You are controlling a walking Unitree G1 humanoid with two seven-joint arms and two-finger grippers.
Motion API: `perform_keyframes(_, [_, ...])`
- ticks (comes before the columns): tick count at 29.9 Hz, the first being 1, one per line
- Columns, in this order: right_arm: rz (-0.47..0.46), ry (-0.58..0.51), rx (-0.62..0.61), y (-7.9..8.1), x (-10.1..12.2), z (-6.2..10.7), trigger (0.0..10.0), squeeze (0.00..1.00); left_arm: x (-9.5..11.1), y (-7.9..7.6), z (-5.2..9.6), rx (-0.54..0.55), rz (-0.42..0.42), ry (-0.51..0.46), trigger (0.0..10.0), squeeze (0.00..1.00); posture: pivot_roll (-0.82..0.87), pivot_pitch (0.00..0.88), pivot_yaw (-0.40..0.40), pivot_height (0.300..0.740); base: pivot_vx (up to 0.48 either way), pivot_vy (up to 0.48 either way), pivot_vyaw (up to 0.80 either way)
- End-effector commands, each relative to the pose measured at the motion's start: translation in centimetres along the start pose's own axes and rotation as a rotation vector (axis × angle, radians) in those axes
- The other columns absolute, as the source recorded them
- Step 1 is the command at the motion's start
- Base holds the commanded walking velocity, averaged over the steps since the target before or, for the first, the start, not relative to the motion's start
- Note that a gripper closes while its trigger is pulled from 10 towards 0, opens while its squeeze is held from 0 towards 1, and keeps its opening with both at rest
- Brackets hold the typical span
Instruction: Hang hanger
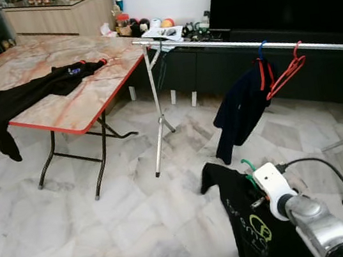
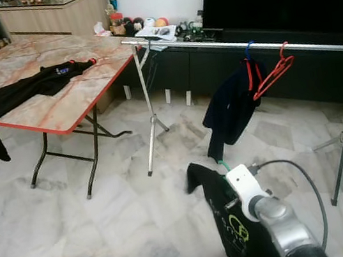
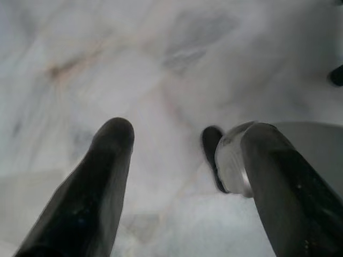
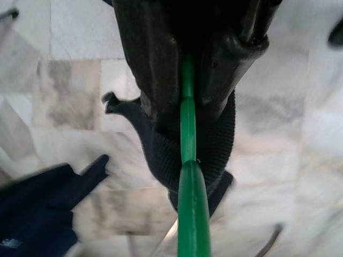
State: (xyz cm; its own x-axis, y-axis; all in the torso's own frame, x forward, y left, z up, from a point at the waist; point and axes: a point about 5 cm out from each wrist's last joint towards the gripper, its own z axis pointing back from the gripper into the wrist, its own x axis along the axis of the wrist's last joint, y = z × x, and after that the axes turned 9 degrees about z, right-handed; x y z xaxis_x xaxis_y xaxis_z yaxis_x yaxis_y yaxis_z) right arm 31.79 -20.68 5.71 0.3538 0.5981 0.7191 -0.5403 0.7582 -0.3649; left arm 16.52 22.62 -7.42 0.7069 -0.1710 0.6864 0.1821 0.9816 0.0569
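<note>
On the folding table at about ten o'clock lies one black garment, still waiting for a hanger. The left gripper moves over the marble floor, its two fingers standing well apart with nothing between them.

At about one o'clock runs the silver clothes rail on its stand. It carries one dark navy garment on a blue hook, and just beside that, one empty red hanger; a dark hanger hangs at its left end.

At about five o'clock, low and near the camera, the right gripper is clamped on the neck of the green hanger, which carries a black T-shirt with a yellow-green print. The green hook points up toward the rail, well short of it.

The step in hand looks like the carry: the loaded hanger is gripped but not yet at the rail. The next move probably calls for lifting the hook above the bar, bringing it over a bare stretch clear of the red hanger, and lowering it until it catches.

By count: two garments hung or held on hangers, one on the table; four hangers in sight; one rail.
</note>
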Motion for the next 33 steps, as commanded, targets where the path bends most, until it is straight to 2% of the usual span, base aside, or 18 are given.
perform_keyframes(1, [0.098, -0.040, 0.109, 0.0, 0.9, 0.1, 10.0, 0.00, 7.5, 1.7, -0.9, -0.101, -0.154, -0.212, 10.0, 0.00, 0.16, 0.000, -0.057, 0.740, 0.000, 0.000, 0.00])
perform_keyframes(2, [0.121, -0.045, 0.142, 0.0, 0.9, 0.2, 10.0, 0.00, 8.9, 1.7, -0.8, -0.132, -0.185, -0.243, 10.0, 0.00, 0.16, 0.000, -0.062, 0.740, 0.000, 0.000, 0.00])
perform_keyframes(4, [0.159, -0.053, 0.183, 0.0, 1.0, 0.3, 10.0, 0.00, 9.8, 1.3, -0.8, -0.184, -0.218, -0.261, 10.0, 0.00, 0.16, 0.000, -0.067, 0.740, 0.000, 0.000, 0.00])
perform_keyframes(5, [0.191, -0.057, 0.226, 0.0, 1.1, 0.4, 10.0, 0.00, 10.8, 0.8, -0.7, -0.240, -0.274, -0.273, 10.0, 0.00, 0.16, 0.000, -0.073, 0.740, 0.000, 0.000, 0.00])
perform_keyframes(6, [0.191, -0.057, 0.226, 0.0, 1.1, 0.4, 10.0, 0.00, 10.8, 0.8, -0.7, -0.240, -0.274, -0.273, 10.0, 0.00, 0.16, 0.000, -0.073, 0.740, 0.000, 0.000, 0.00])
perform_keyframes(8, [0.214, -0.076, 0.271, -0.1, 1.3, 0.5, 10.0, 0.00, 11.9, -0.1, -0.6, -0.307, -0.340, -0.283, 10.0, 0.00, 0.16, 0.000, -0.082, 0.740, 0.000, 0.000, 0.00])
perform_keyframes(10, [0.233, -0.095, 0.306, 0.1, 1.5, 0.6, 10.0, 0.00, 12.4, -0.5, -0.4, -0.349, -0.361, -0.290, 10.0, 0.00, 0.17, 0.000, -0.086, 0.740, 0.000, 0.000, 0.00])
perform_keyframes(16, [0.328, -0.129, 0.414, 0.7, 2.0, 0.8, 10.0, 0.00, 14.1, -1.4, 0.9, -0.462, -0.442, -0.268, 10.0, 0.00, 0.17, 0.009, -0.096, 0.740, 0.000, 0.000, 0.00])
perform_keyframes(19, [0.362, -0.161, 0.438, 1.0, 2.8, 0.7, 10.0, 0.00, 15.7, -1.8, 1.6, -0.515, -0.463, -0.285, 10.0, 0.00, 0.17, 0.012, -0.097, 0.740, 0.000, 0.000, 0.00])
perform_keyframes(24, [0.372, -0.215, 0.462, 1.0, 4.0, 0.8, 10.0, 0.00, 17.1, -2.2, 2.1, -0.555, -0.430, -0.306, 10.0, 0.00, 0.17, 0.012, -0.093, 0.740, 0.000, 0.000, 0.00])
perform_keyframes(25, [0.399, -0.250, 0.493, 1.1, 4.5, 1.3, 10.0, 0.00, 17.5, -2.2, 2.1, -0.554, -0.452, -0.302, 10.0, 0.00, 0.17, 0.013, -0.092, 0.740, 0.000, 0.000, 0.00])
perform_keyframes(31, [0.431, -0.283, 0.500, 0.6, 5.1, 2.0, 10.0, 0.00, 17.6, -1.9, 1.8, -0.540, -0.468, -0.281, 10.0, 0.00, 0.16, 0.013, -0.088, 0.740, 0.000, 0.000, 0.00])
perform_keyframes(33, [0.449, -0.324, 0.520, 0.2, 5.6, 2.7, 10.0, 0.00, 17.5, -1.8, 1.6, -0.530, -0.469, -0.259, 10.0, 0.00, 0.14, 0.015, -0.082, 0.740, 0.000, 0.000, 0.00])
